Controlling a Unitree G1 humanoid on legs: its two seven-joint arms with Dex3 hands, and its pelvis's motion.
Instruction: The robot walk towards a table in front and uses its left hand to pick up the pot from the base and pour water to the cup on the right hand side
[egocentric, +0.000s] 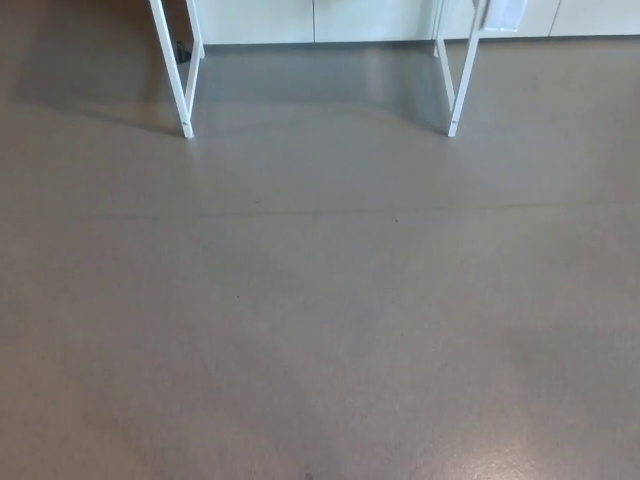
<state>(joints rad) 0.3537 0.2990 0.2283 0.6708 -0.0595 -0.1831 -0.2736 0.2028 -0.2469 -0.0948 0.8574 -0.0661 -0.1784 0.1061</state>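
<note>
White table legs (185, 70) are standing ahead across bare grey floor (320, 320); neither hand is showing, finger state unknowable, so walking straight toward them looks best.

Head camera, tilted down toward the floor: neither my left hand nor my right hand is in view. No arm, forearm or wrist of mine comes in from either side of the picture. I face the white table legs (183, 115), which stand at the top edge, well ahead of me, and no part of my body shows near them.
</note>
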